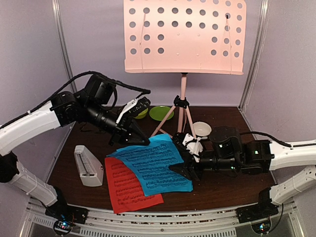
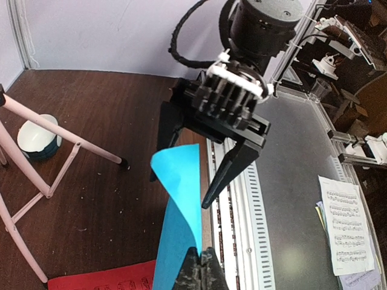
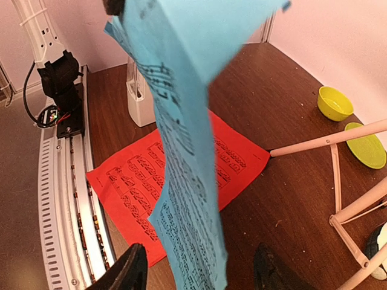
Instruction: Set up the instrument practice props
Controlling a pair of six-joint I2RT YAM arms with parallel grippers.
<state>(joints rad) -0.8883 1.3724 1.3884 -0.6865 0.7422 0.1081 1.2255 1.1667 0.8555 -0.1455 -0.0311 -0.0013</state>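
1. The pale pink perforated metal music stand [image 1: 183, 37] is cut off along the top of its desk by the overhead view's upper edge.
2. The blue sheet-music page [image 1: 153, 165] covers the far right part of the red sheet-music page [image 1: 129, 190].
3. In the right wrist view the blue page's top is blurred and runs out of frame. It hides part of the white pyramid metronome [image 3: 138, 103].
4. The right gripper [image 3: 196, 270] shows only two dark, blurred fingertips at the bottom edge.
5. The yellow-green bowl [image 1: 143, 114] is half hidden behind the left gripper [image 1: 142, 140].
6. The flat green plate [image 3: 366, 145] and the small white bowl with dark rim [image 3: 380, 254] are cut by the right edge.
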